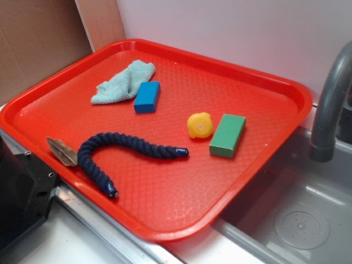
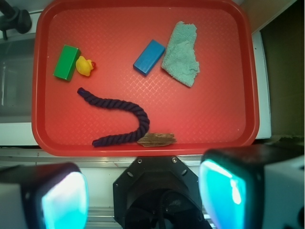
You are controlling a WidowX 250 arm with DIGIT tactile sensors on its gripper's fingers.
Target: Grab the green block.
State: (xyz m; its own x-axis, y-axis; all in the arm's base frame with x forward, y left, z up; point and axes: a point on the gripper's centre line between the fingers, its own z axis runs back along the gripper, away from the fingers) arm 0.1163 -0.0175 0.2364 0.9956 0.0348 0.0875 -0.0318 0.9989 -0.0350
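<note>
The green block [image 1: 227, 135] lies flat on the red tray [image 1: 165, 220] near its right edge, close beside a yellow rubber duck [image 1: 200, 125]. In the wrist view the green block [image 2: 66, 62] is at the upper left, far from my gripper [image 2: 143, 193]. My gripper is open, its two cyan pads [image 2: 64, 200] spread wide with nothing between them. It hangs high above the robot base, outside the tray's [image 2: 143, 148] near rim. In the exterior view the gripper is out of view.
On the tray also lie a blue block [image 1: 147, 97], a pale teal cloth [image 1: 124, 82], a dark blue rope [image 1: 118, 146] and a piece of wood [image 1: 62, 150]. A grey tap [image 1: 330, 104] and sink basin [image 1: 297, 220] stand to the right. The black robot base [image 1: 16, 192] is at the left.
</note>
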